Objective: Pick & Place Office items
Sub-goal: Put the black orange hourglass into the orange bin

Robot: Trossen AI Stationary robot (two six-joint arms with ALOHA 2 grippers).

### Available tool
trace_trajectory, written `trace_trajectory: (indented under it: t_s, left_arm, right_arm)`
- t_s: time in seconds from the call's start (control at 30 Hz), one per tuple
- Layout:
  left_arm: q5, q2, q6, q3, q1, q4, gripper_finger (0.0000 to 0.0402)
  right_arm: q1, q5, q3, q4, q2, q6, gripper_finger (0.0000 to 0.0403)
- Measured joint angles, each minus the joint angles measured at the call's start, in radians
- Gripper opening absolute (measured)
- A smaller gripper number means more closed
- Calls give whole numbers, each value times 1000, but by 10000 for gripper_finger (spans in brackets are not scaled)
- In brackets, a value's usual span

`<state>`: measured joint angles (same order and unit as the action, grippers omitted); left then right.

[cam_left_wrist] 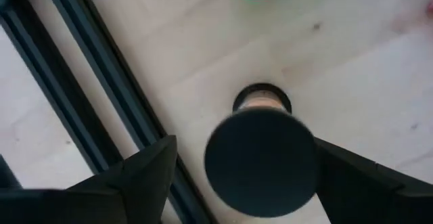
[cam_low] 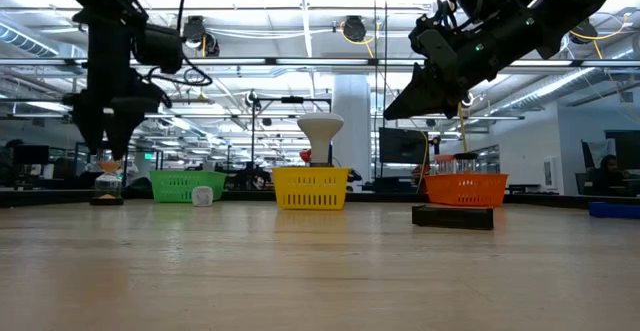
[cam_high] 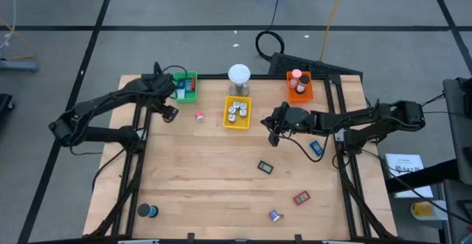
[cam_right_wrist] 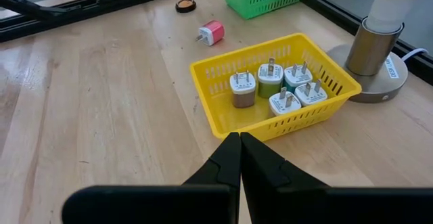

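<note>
above the table's far-left corner, the left gripper (cam_high: 171, 112) hangs with its two dark fingers spread wide and a black round cap between them. straight beneath it, in the left wrist view, stands a small black round-capped piece with a pale waist (cam_left_wrist: 261, 143), upright on the wood. it could be a tiny hourglass, though the view is too blurred to be sure. the piece is free of both fingers, so this reads as a release just made or a grasp about to begin; i cannot tell which. just beyond it sits the green rectangular mesh tray (cam_high: 186, 86) with blue pieces inside.

toward the middle, a small pink-and-white plug (cam_high: 199, 115) lies loose between the green tray and the yellow rectangular mesh tray (cam_high: 237, 113), which holds several white and green wall plugs (cam_right_wrist: 270, 84). behind that tray stands a white-domed metal cylinder (cam_high: 239, 80), and farther right an orange mesh tray (cam_high: 299, 88).

the right gripper (cam_high: 273, 135) hovers near the yellow tray, fingers clenched together on nothing.

scattered items remain on the near half: a blue rectangular piece (cam_high: 316, 148), a dark rectangular piece (cam_high: 265, 167), a red rectangular piece (cam_high: 301, 197), a small purple-and-silver bit (cam_high: 274, 215) and a black round roll (cam_high: 148, 211).

sorting looks partway done. next, the left claw would need to close on the capped piece, or lift clear.
</note>
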<state>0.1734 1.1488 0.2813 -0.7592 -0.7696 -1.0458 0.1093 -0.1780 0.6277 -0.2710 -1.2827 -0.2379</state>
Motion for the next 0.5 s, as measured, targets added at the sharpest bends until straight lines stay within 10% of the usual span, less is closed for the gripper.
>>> trace_trajectory:
  t_s: [0.5]
  left_arm:
    - [-16, -5, -10, -12, 45, 0, 216]
  right_arm:
    - [0, -1, 0, -1, 0, 3, 0]
